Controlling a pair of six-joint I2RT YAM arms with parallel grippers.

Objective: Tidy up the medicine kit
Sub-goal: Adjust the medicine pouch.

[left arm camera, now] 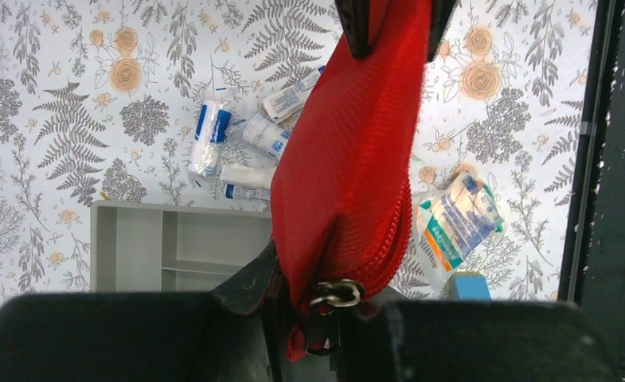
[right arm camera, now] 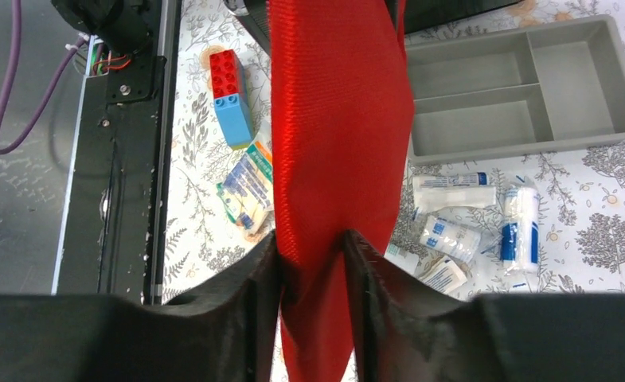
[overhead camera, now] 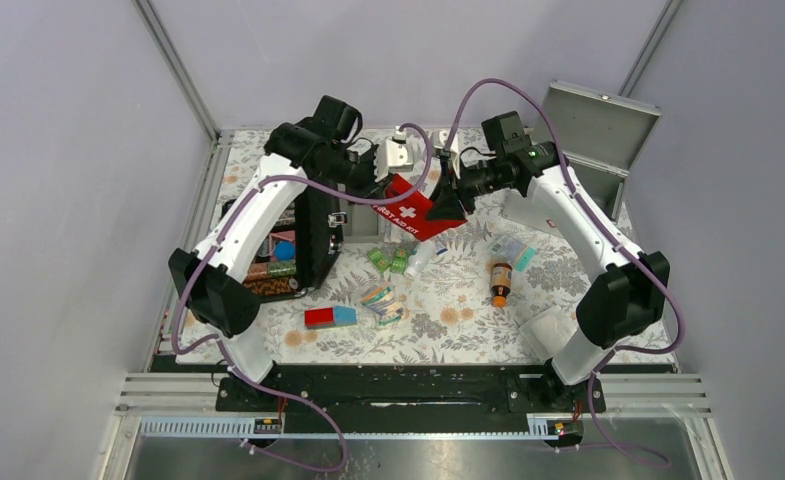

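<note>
While a red-and-blue brick (overhead camera: 330, 317) and a loose fan of sachets (overhead camera: 381, 300) lie nearest the arm bases on the floral table (overhead camera: 448, 335), a brown bottle (overhead camera: 501, 283) lies on its side a little farther in, to the right. At mid-left a black case (overhead camera: 313, 245) stands open, with blue, green and patterned items packed inside. Beside it sits a grey tray (right arm camera: 580, 76). Its three compartments show only their own floors where the wrist views reach them, and bandage rolls (right arm camera: 521, 223) and tubes lie just outside its long wall. Above the tray the left arm holds a red pouch (overhead camera: 413, 212) with a white cross off the table. The left gripper (left arm camera: 325, 314) is clamped on the zipper end, its fingers almost together. The right gripper (right arm camera: 313, 263) is still closing on the opposite end, with a finger on either side of the fabric. The pouch hides part of the tray and of the supplies in each wrist view. Farthest away, in the far right corner, the medicine kit (overhead camera: 600, 125) stands with its grey lid raised. Its interior cannot be made out, and the right arm cuts off its lower edge.
</note>
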